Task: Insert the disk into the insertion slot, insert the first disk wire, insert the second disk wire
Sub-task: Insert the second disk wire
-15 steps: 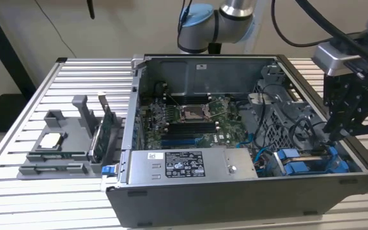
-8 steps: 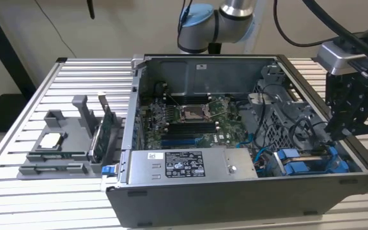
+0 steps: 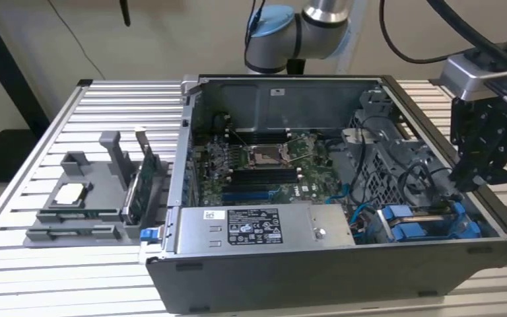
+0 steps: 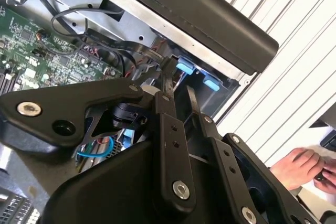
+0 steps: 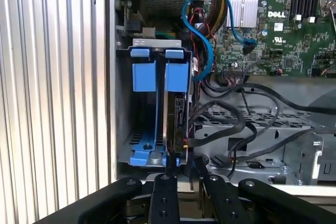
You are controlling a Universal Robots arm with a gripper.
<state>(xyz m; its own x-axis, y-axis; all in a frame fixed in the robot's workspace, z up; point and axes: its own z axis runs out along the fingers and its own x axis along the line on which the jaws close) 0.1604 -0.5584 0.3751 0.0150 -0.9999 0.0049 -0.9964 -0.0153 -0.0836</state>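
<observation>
Table: a slatted silver aluminium table [image 3: 24,264] bears everything.
Case: an open dark grey metal computer case [image 3: 324,284] stands on the table, its inside exposed.
Board: a green circuit board [image 3: 263,165] covers the case floor.
Power box: a grey metal box with a black-and-white sticker [image 3: 263,228] sits along the near wall in the exterior view.
Bay: the dark grey railed insertion slot [image 5: 122,103] occupies the case corner at the exterior view's right.
Drive: the silver-grey disk [image 5: 176,114], clipped in its bright blue plastic frame, stands on edge inside the slot, in the compartment nearer the board.
Spare frame: an empty blue plastic frame [image 5: 143,77] fills the compartment beside it.
End effector: the black gripper [image 5: 185,162] hangs above the disk's end, fingers narrowly apart, gripping nothing.
Wires: a looping blue cable [image 5: 202,40] and black cables [image 5: 220,129] lie just beside the disk.
</observation>
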